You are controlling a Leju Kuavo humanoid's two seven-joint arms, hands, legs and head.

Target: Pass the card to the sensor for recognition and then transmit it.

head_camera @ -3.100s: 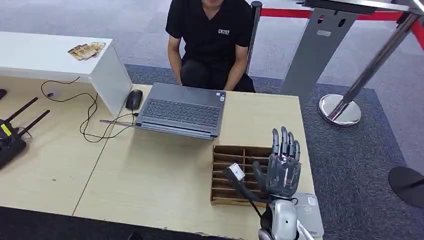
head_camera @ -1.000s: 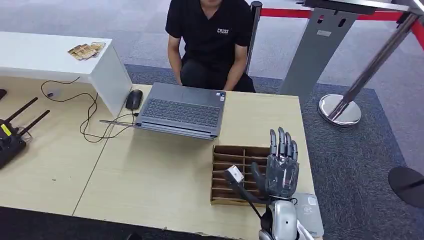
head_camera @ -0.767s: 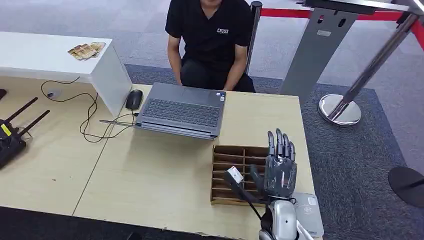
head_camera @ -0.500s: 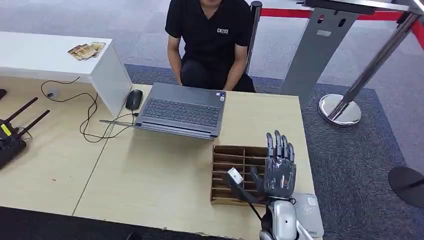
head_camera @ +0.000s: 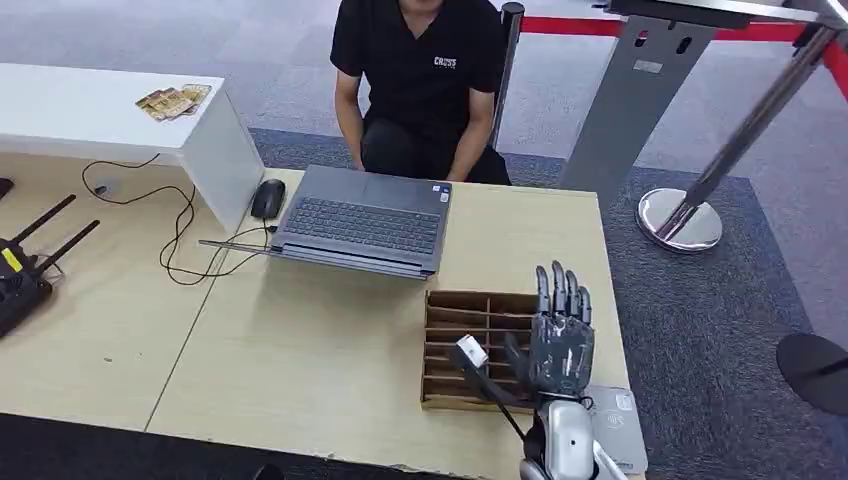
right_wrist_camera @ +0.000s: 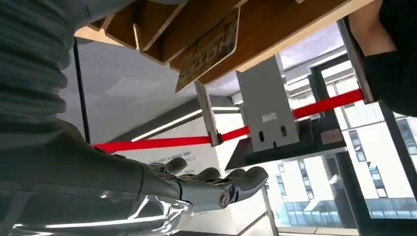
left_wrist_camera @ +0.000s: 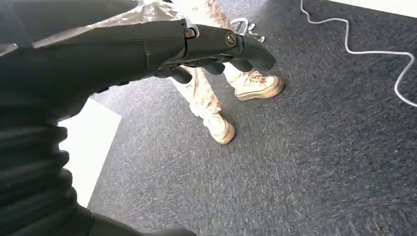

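Hovering my right hand, fingers spread and empty, above the cardboard tray on the wooden desk; grey carpet beyond.

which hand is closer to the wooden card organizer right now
Right. The right hand hovers open over the right end of the wooden card organizer on the table. The left hand hangs over grey carpet, away from the organizer.

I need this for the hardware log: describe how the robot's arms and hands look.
The right hand has dark grey translucent fingers on a silver wrist, with a black cable and a small white tag beside it. The left hand is dark, with metal screws at the joints and a ribbed grey cover behind.
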